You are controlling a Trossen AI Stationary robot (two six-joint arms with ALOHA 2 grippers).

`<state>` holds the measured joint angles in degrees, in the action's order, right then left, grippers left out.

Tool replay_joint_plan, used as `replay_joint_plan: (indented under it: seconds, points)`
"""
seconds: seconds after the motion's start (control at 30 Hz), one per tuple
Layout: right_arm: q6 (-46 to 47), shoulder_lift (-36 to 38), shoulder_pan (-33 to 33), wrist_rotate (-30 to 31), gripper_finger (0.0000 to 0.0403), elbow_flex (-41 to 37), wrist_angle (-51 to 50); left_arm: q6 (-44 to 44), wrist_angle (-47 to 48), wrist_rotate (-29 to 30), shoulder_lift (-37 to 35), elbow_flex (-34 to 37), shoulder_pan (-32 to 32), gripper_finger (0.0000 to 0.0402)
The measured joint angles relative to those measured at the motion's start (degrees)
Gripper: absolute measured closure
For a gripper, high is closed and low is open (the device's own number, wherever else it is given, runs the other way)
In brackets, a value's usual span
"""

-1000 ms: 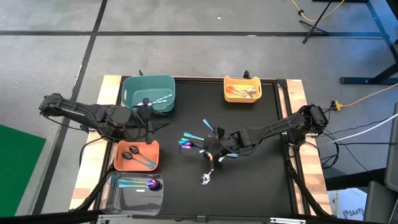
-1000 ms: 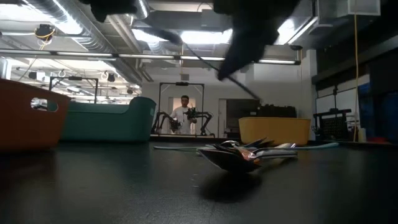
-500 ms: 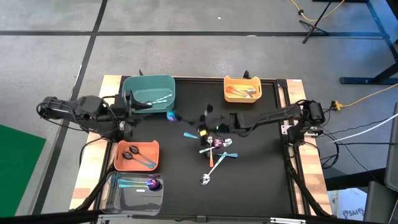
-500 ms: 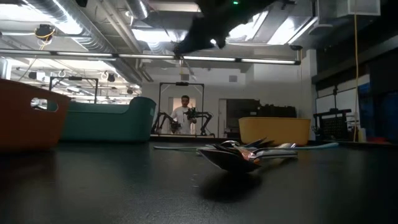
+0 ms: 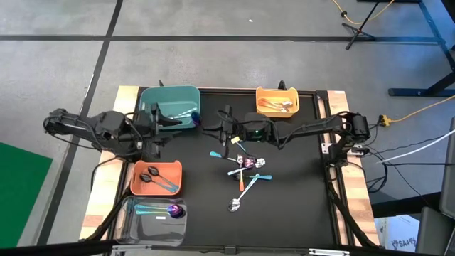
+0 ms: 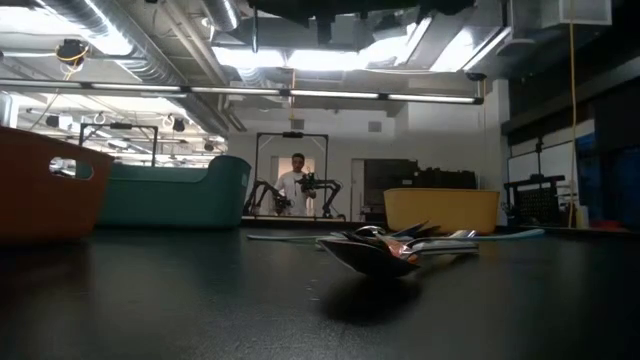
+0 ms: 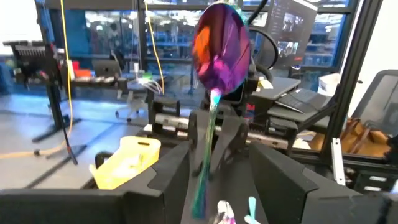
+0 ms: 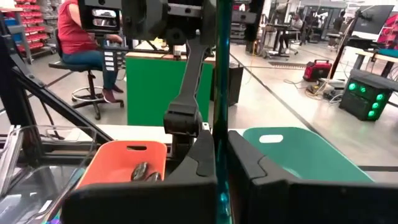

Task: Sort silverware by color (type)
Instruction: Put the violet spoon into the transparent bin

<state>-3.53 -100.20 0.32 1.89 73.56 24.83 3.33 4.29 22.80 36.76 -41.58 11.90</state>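
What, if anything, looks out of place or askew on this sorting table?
Unsorted spoons lie crossed in a heap mid-mat, with one silver spoon sticking out of it. The right gripper holds an iridescent spoon upright, bowl up, above the table.

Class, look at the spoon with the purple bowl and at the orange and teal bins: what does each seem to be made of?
Iridescent spoon: probably metal with a glossy rainbow coating; its bowl reflects light and shades from purple to orange.
Orange bin and teal bin: likely plastic; each looks matt and evenly coloured, with a moulded handle slot.
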Motion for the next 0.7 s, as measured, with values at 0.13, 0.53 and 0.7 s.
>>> replay_joint_plan:
  seconds: [0.13,0.53,0.7]
  points:
    - [0.0,0.0,0.0,0.0,0.0403,0.0,-0.1,-3.3,-5.8,0.1,4.6,0.0,0.0,0.0240]
    - [0.0,0.0,0.0,-4.1,0.0403,0.0,0.2,-5.5,-13.4,3.0,14.3,0.0,0.0,0.0240]
    - [0.0,0.0,0.0,-6.0,0.0403,0.0,1.0,-5.5,-15.6,3.2,16.4,0.0,0.0,0.0240]
